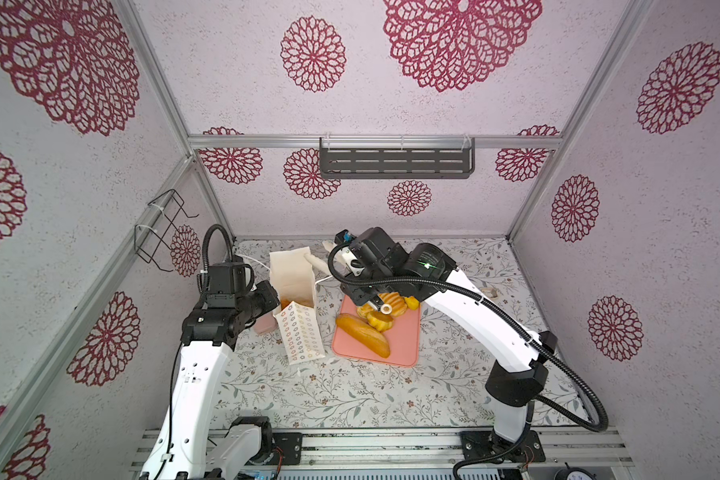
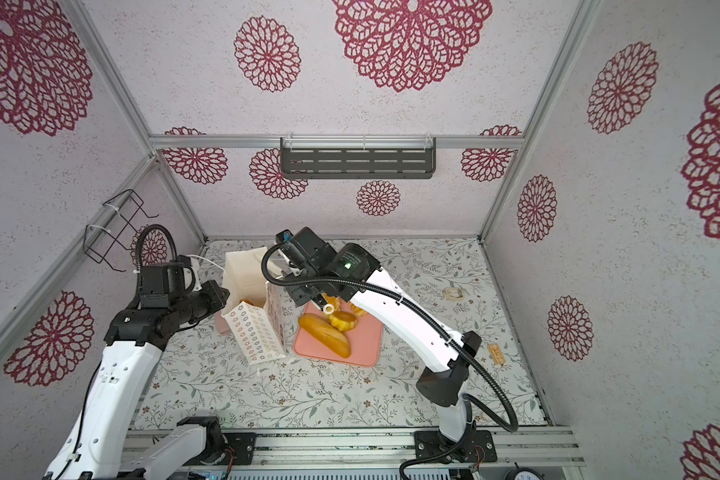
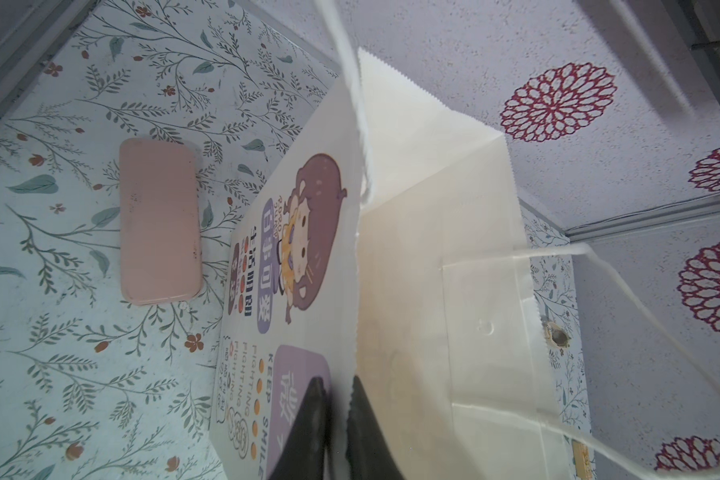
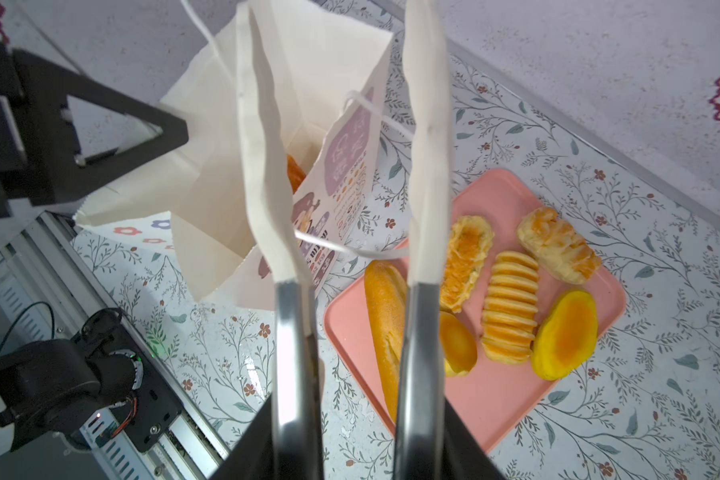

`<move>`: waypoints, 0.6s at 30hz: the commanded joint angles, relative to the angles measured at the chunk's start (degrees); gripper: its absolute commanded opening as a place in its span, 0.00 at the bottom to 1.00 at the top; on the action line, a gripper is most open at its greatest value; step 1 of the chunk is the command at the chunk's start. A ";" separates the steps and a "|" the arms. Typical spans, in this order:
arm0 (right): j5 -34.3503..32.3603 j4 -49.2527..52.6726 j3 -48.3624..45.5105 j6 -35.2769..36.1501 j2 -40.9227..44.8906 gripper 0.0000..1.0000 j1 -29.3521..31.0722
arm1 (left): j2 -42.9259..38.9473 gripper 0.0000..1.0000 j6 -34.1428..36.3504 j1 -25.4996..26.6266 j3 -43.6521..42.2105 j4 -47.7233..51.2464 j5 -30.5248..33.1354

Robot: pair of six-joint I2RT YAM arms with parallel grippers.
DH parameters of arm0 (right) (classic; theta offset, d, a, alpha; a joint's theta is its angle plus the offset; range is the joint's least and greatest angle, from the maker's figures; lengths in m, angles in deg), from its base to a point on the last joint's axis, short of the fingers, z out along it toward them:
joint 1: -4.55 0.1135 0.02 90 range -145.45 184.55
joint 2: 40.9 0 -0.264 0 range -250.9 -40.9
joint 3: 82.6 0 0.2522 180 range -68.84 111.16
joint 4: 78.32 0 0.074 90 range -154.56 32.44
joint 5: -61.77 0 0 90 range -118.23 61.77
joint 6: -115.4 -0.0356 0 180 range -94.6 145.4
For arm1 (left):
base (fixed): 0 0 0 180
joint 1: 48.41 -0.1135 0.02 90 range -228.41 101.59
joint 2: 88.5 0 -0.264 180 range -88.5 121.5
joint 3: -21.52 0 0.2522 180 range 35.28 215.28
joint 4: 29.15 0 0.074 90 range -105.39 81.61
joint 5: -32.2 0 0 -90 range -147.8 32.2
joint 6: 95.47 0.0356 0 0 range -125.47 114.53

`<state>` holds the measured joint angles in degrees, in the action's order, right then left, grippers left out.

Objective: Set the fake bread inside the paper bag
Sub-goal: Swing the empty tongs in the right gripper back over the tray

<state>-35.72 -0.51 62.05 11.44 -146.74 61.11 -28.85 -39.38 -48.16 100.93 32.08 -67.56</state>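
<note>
My right end effector (image 4: 335,25), spread and empty, hangs above the golden-yellow toy breads (image 4: 510,307) on the flat pink tray (image 4: 495,399). Beside it, my left end effector (image 3: 336,380) pinches the tall cream paper bag (image 3: 433,249) by its rim.

- Pale textured walls (image 1: 233,83) all around, big crimson flower medallions
- Aluminium frame (image 1: 267,141) along the corners
- Dark slotted shelf (image 1: 395,164) on the back wall, black wire rack (image 1: 159,232) on the left
- Counter (image 1: 350,395) has a leafy floral cover

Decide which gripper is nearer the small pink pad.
Left. The left gripper pinches the bag beside the pad; the right gripper hangs open past the bag's far side.
</note>
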 commanded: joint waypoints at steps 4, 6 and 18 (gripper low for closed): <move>2.44 -8.50 -16.14 -5.20 18.17 0.46 -8.81 | 0.27 0.17 1.04 0.47 0.62 -1.05 0.88; 4.73 -10.21 -23.77 -6.53 22.80 0.46 -12.25 | 0.20 0.21 1.06 0.44 0.63 -1.05 0.94; 19.18 -20.31 -62.47 -12.57 37.05 0.46 -27.63 | -0.71 0.52 1.26 0.45 0.62 -0.79 1.15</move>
<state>-21.38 -15.48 2.90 1.32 -111.44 35.27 -28.87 -38.64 -48.16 100.93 32.03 -67.24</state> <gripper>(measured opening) 0.465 0.513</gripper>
